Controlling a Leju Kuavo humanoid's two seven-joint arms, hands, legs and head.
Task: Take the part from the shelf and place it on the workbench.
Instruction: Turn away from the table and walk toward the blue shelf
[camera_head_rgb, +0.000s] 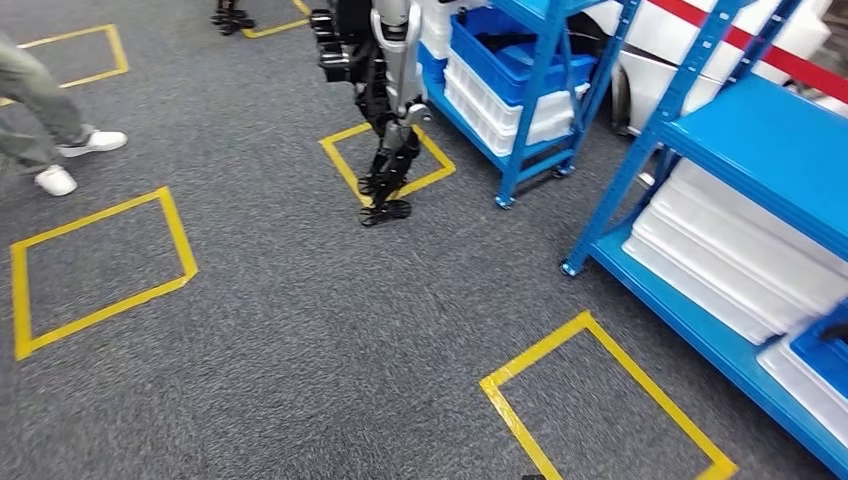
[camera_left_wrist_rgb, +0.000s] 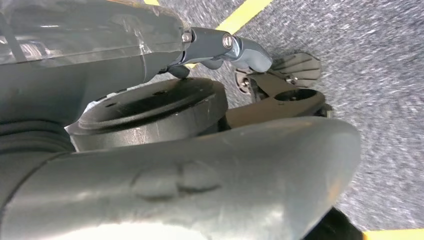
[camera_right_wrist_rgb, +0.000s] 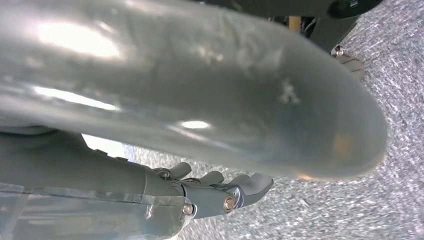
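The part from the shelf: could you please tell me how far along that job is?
How far along can't be seen: the left hand holds nothing. In hand: nothing, with carpet and blue shelves ahead. The right hand holds nothing.

Grey carpet (camera_head_rgb: 300, 320) covers the floor, marked with yellow tape squares (camera_head_rgb: 100, 265). Blue metal shelves (camera_head_rgb: 760, 140) stand along the right, stacked with white trays (camera_head_rgb: 740, 250).
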